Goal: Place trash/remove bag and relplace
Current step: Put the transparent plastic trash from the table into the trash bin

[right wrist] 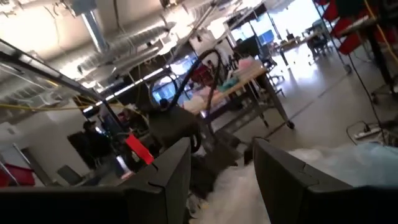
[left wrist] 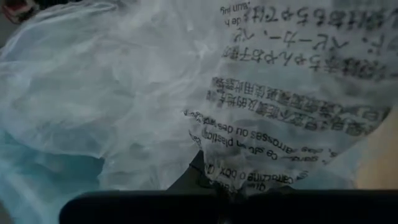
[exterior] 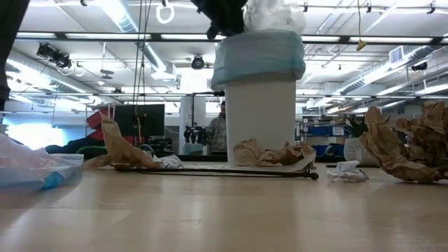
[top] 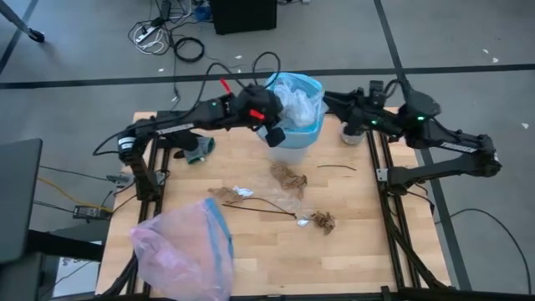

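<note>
Hovering left claw (top: 269,117) together over upright bag (top: 303,125) | right claw (top: 349,104) apart beside rim

left arm (top: 180,117): dark jointed links, red marking near wrist, looping black cables | right arm (top: 443,138): dark links, small green lights | right gripper (right wrist: 214,177): dark angular fingers

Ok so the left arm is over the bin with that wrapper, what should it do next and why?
Probably open the left gripper and drop the clear wrapper: it is shut on it, right above the blue-lined bin, while more litter waits on the table.
</note>
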Available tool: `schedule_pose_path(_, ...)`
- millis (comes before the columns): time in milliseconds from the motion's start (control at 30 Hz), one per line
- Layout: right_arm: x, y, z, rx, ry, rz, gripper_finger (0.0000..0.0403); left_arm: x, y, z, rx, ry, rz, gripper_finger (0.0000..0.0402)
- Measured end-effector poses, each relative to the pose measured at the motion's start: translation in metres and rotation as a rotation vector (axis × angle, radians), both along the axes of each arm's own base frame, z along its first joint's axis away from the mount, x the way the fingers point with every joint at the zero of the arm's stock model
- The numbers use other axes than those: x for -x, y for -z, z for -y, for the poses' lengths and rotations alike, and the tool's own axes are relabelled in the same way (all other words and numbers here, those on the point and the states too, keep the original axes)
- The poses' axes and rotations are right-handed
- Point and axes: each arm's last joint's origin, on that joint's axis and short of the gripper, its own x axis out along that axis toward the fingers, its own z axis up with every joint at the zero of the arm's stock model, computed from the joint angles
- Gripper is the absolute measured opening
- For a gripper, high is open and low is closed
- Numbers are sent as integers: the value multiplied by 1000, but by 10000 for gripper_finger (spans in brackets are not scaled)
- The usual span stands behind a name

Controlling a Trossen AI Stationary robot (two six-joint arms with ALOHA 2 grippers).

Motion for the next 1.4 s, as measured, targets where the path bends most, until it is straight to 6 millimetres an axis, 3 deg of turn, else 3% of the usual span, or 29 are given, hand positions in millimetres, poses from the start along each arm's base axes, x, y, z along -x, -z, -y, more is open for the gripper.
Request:
schedule_pose_path(333,-62,33,17,-60,-69,-128,164,-3,-3,-15,4,-39,-23,1)
schedule_pose_path(500,-71,45,34,-77,-10,-179,164,-2,-4,-20,-2,-50,-26,9)
schedule_pose_path(867,-83,74,68,-189,53,-328,164,0,-3,-6,63,50,-58,96)
schedule_pose_path(1100,-82,83,78,-241,84,-374,164,15,-40,6,66,73,-67,135)
schedule_pose_path(1400,-80,89,81,-268,96,-436,164,29,-94,9,-69,91,77,142)
